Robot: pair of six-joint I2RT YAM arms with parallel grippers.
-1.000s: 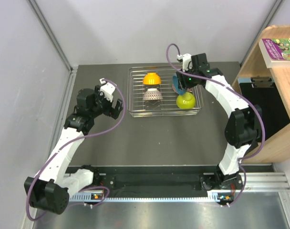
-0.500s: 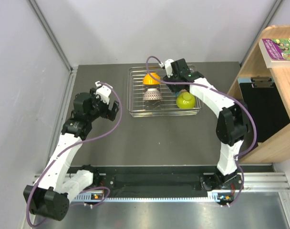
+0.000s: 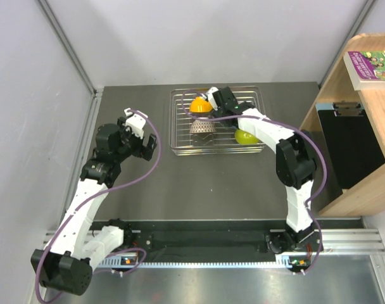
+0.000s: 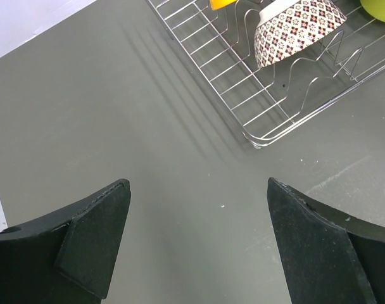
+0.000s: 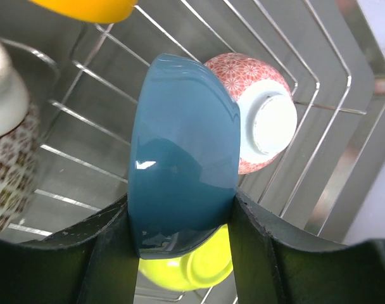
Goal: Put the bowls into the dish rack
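On the gray table (image 3: 211, 183), the right gripper (image 5: 180, 231) squeezes the blue bowl (image 5: 180, 145) on its edge over the rack (image 3: 173, 126), likely so it slots between wires beside the pink bowl (image 5: 256, 120), while the left gripper (image 4: 199, 244) hangs wide open.

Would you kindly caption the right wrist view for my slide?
Right gripper holds the blue bowl on edge over the dish rack, beside the pink bowl.
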